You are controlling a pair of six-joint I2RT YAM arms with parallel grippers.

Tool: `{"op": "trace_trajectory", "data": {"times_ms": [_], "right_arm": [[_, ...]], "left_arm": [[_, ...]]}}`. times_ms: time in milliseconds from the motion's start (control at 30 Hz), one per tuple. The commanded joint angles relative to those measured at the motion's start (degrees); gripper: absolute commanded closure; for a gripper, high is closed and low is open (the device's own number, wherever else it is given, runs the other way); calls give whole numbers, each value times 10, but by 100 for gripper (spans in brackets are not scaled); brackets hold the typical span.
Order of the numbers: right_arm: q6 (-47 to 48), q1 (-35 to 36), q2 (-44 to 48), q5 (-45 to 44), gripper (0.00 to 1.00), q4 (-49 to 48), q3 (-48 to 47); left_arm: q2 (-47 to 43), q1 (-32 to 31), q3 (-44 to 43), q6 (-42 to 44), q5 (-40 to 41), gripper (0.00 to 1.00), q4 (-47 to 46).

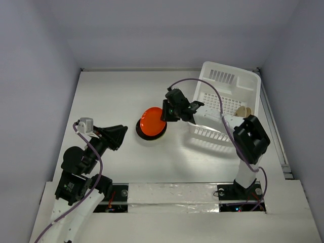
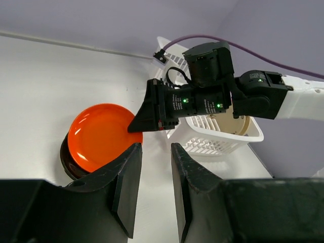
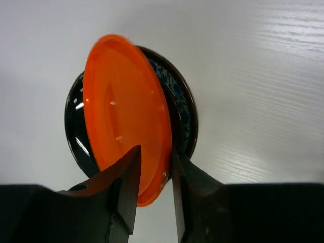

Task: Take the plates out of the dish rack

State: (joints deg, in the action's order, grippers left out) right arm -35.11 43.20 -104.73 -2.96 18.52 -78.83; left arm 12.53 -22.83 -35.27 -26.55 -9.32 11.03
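Note:
An orange-red plate (image 1: pixel 152 121) (image 2: pixel 98 134) (image 3: pixel 126 116) leans tilted on a black plate (image 1: pixel 143 135) (image 2: pixel 67 161) (image 3: pixel 76 126) that lies on the table left of the dish rack (image 1: pixel 208 132) (image 2: pixel 217 144). My right gripper (image 1: pixel 165 115) (image 3: pixel 154 157) is at the orange plate's right rim. That rim sits between the fingers, which are parted wider than it. A cream plate (image 1: pixel 244 110) (image 2: pixel 238 124) stands in the rack's near right corner. My left gripper (image 1: pixel 121 135) (image 2: pixel 156 152) hovers left of the plates, its fingers slightly apart and empty.
The white rack sits at the back right, close to the table's right edge. The right arm's purple cable (image 1: pixel 212 91) loops over the rack. The enclosure's walls stand on three sides of the table.

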Motion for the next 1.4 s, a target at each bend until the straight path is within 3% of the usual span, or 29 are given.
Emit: {"op": "trace_trajectory", "data": {"times_ms": [0, 33, 100, 167, 300, 333, 467, 500, 733, 833, 867, 933, 1367], "right_arm": [[-1, 4, 20, -12, 61, -10, 5], [0, 4, 27, -22, 45, -10, 10], [7, 4, 43, -27, 34, -8, 23], [14, 4, 68, -45, 26, 11, 25], [14, 4, 145, -118, 28, 49, 43], [13, 4, 165, -143, 32, 62, 49], [-5, -39, 268, -288, 100, 129, 68], [-15, -57, 283, -303, 100, 143, 76], [7, -232, 400, -336, 96, 208, 157], [22, -269, 412, -361, 80, 239, 163], [28, -282, 411, -366, 66, 243, 163], [47, -313, 410, -368, 55, 245, 166], [115, -348, 310, -325, 67, 249, 143]], "left_arm": [[7, 5, -7, -4, -1, 73, -20], [6, 5, -7, -4, -3, 73, -21], [5, 5, -7, -4, -3, 73, -21], [4, 5, -6, -3, -3, 73, -21], [2, 5, -5, -4, -4, 73, -23], [1, 5, -5, -4, -6, 73, -22], [-3, 5, -6, -3, -9, 73, -24], [-7, 5, -5, -3, -10, 73, -24], [-18, 5, -4, -3, -16, 72, -27], [-27, 0, -4, -3, -15, 72, -28], [-30, -5, -3, -3, -15, 72, -28], [-33, -5, -5, -3, -11, 72, -27], [-45, -16, -8, -4, 4, 72, -19]]}}
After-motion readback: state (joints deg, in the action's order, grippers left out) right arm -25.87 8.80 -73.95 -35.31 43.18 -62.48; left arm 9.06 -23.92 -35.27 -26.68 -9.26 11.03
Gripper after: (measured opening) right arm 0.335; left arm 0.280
